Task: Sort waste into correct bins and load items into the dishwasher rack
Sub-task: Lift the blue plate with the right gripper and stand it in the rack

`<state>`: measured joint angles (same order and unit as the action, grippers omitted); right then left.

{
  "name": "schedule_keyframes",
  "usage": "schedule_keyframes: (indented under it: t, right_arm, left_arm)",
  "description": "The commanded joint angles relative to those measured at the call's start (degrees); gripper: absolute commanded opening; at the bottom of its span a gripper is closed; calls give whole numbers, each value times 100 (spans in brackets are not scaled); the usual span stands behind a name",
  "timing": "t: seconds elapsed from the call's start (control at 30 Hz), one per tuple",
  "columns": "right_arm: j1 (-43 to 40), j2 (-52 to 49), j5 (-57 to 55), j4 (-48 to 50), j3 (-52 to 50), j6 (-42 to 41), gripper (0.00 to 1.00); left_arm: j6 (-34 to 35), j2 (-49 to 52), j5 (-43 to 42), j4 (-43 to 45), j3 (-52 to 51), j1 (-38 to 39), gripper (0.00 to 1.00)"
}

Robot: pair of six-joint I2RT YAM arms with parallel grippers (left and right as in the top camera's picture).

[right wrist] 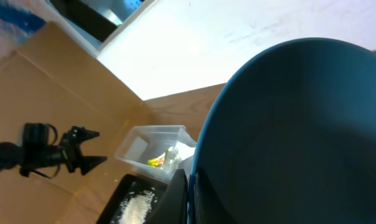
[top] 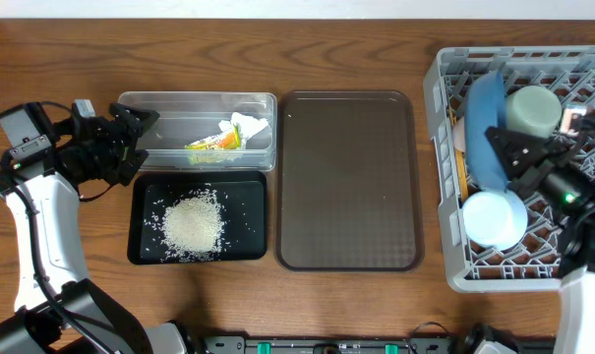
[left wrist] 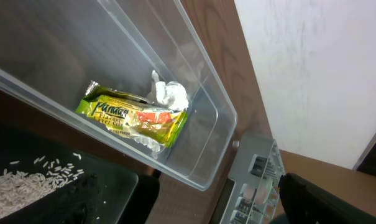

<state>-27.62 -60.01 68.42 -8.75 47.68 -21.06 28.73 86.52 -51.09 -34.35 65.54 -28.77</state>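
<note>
- Left gripper (top: pixel 143 138): hanging with its jaws spread wide and gripping nothing, just beside the left end of the clear tub (top: pixel 197 96).
- Clear tub: holding 2 waste pieces, the yellow-green-orange snack wrapper (left wrist: pixel 133 116) and the crumpled white napkin (left wrist: pixel 170 95), which are touching. This sorting is looking done.
- Black tray (top: pixel 140 248): carrying the rice (top: pixel 192 224) as 1 heap with stray grains around it. This is also looking done.
- Brown serving tray (top: pixel 349 182): lying between the bins and the rack, with no item showing on it.
- Dishwasher rack (top: pixel 443 98): holding the dark-blue plate (top: pixel 482 123) standing on edge, the mint-green bowl (top: pixel 531 110) and the light-blue saucer (top: pixel 494 218). Loading is looking nearly complete.
- Right gripper (top: pixel 502 143): sitting closed against the plate inside the rack. Whether the rim is pinched between the fingers is not showing.
- Hard to make out: the pink cup is showing only as a pinkish patch at the left of the dark-blue plate. The chopsticks are perhaps the thin orange strip along the rack's left wall. The rack's right edge is being cut off by the overhead view.
</note>
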Motion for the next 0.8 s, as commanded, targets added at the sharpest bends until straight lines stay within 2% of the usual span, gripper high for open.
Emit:
schedule_keyframes:
  t: [0.0,0.33,0.77]
  right_arm:
    - [-433,-420,994,232,63,-260,1]
    - [-1453,-1187,1204,293,63,-468,1]
    - [-1578,-1244,1167,286,42,-468,1]
  left_arm:
    - [46,-7,-68,-11,33,-20,94]
    - [46,-7,-66,-11,33,-20,94]
    - [46,-7,-68,-11,33,-20,94]
